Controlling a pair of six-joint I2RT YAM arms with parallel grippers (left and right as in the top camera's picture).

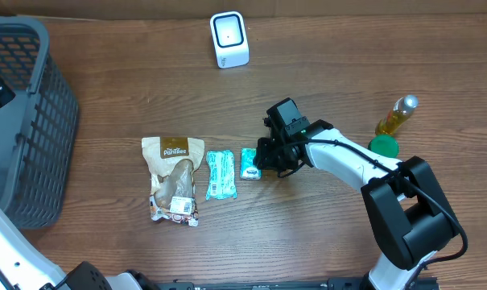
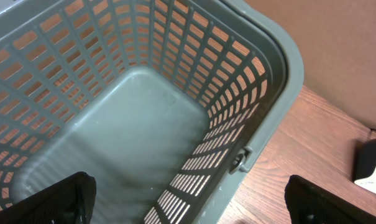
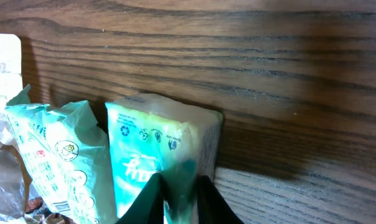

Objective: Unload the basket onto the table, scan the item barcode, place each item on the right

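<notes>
1. Overhead: The right gripper (image 1: pixel 264 159) meets a small teal packet (image 1: pixel 250 163) at mid-table. The packet is the rightmost of three items lying in a row, after a snack bag (image 1: pixel 172 177) and a green sachet (image 1: pixel 220 175). The white scanner (image 1: pixel 229 39) stands well apart from them, near the far edge of the wooden table (image 1: pixel 348 48). A yellow bottle (image 1: pixel 394 118) to the right and a grey basket (image 1: pixel 50 105) on the left take no part in the step.

2. Left wrist: The left gripper (image 2: pixel 188 186) hangs above the basket's hollow. Its jaws are spread wide, one finger at each lower corner of the frame, with nothing between them. This arm appears to be idle.

3. Right wrist: The right gripper's dark fingers (image 3: pixel 141 208) stand narrow and pinch the near end of the packet between them. The packet lies flat on the wood with its printed face up, and the sachet sits just beside it on the left. Recycling marks show on that face, but no barcode can be made out. The step in hand looks like the pick-up, with the scan not yet begun. The next move calls for a clean lift that leaves the neighbouring sachet where it is. Then comes a carry across the table to the scanner, turning the packet until its barcode faces the reader. Which side carries the code cannot be told from here.
</notes>
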